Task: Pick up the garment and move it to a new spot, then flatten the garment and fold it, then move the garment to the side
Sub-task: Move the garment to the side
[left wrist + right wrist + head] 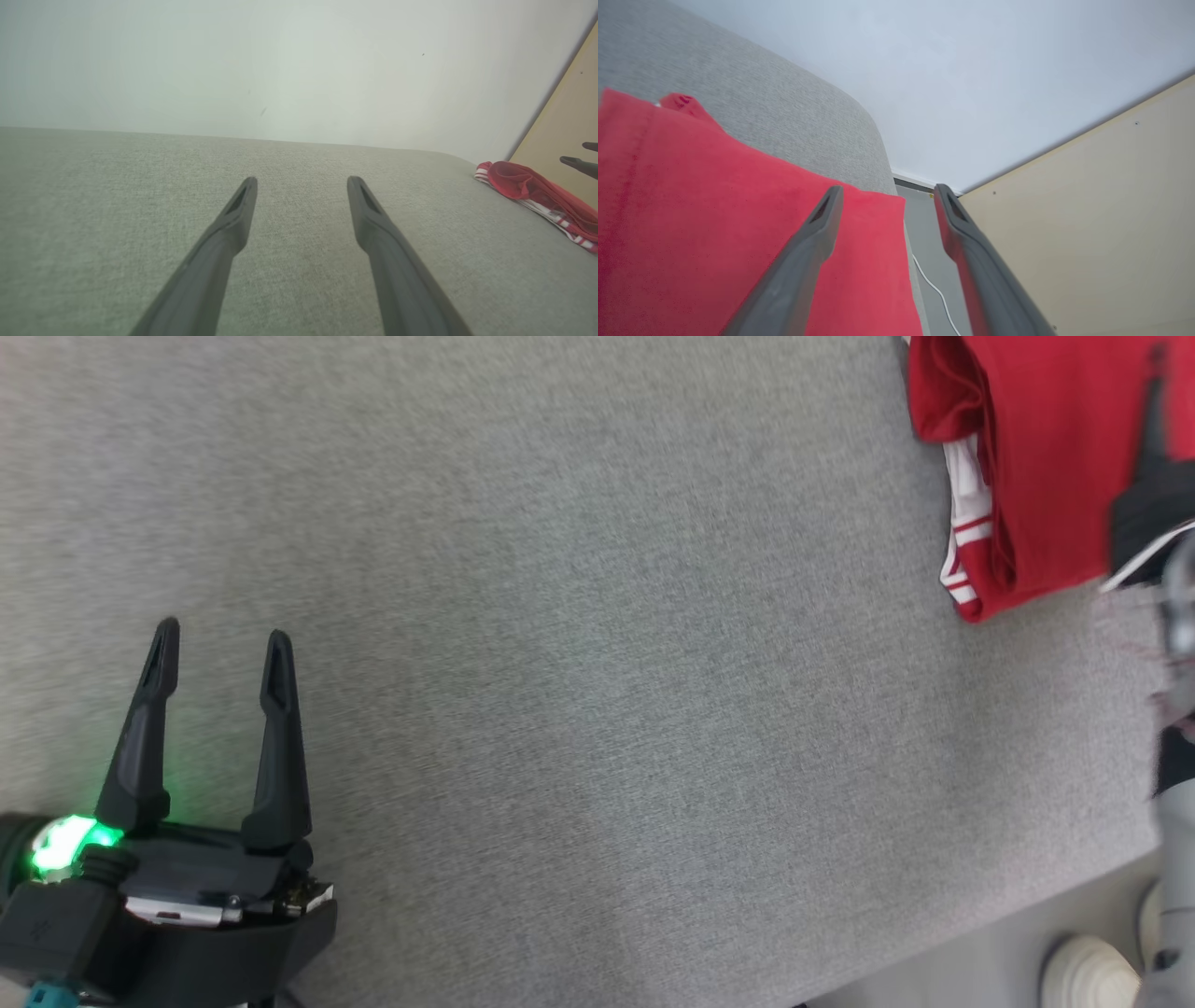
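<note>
**Item 1: garment** (1055,457). Red cloth with white striped trim, folded into a compact stack. It lies at 1 to 2 o'clock in the head view, at the far right corner of the bench (597,663). The trim shows along the side facing 9 o'clock.

**Item 2: bench.** Covered in grey woven fabric, with a rounded corner by the garment.

**Item 3: left end effector** (222,644). At 8 o'clock in the head view, well apart from the garment. Released: fingers spread, nothing between them, tips toward 12 o'clock. A green light (61,845) glows on its wrist.

**Item 4: right end effector** (888,190). Over the garment at the corner, blurred in the head view. Released: in its own wrist view the fingers stand apart, one across the red cloth and the other past the bench edge. Whether it touches the cloth cannot be told.

**Item 5: surroundings.** A white cable (934,289) lies on the floor beside the bench, next to a tan panel (1087,224).
</note>
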Controlling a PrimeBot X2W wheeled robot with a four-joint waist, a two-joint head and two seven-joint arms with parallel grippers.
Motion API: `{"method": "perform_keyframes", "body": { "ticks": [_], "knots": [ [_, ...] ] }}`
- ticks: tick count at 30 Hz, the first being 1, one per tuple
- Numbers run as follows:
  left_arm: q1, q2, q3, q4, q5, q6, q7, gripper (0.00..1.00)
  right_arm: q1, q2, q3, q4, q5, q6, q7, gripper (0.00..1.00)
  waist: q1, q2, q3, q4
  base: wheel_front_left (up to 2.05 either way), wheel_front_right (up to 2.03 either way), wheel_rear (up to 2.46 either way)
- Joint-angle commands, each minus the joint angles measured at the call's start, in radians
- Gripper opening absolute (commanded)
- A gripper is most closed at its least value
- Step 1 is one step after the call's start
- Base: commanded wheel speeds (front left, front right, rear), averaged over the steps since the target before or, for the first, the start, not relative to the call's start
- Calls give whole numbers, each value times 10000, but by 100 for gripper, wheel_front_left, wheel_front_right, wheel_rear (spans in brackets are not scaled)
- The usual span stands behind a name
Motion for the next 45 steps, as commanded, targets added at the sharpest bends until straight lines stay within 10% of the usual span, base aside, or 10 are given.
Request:
{"method": "perform_keyframes", "body": {
  "ticks": [1, 21, 45],
  "knots": [
    [156, -59, 45, 92, -123, 13, -22, 100, 195, 100, 106, -108, 74, -32, -125, 100, -1, -1, -458, 371, 0, 0, 0],
    [2249, -1118, 1559, 2411, -526, 82, -25, 100, 3837, 1176, 3200, -1476, 3119, -31, -416, 100, -1, -1, -4229, 2282, 0, 0, 0],
    [3785, -1135, 1693, 3463, -818, 98, -24, 100, 8150, 1926, 3160, -2342, 5070, -31, -2343, 100, -1, -1, -6211, 2638, 0, 0, 0]
  ]
}}
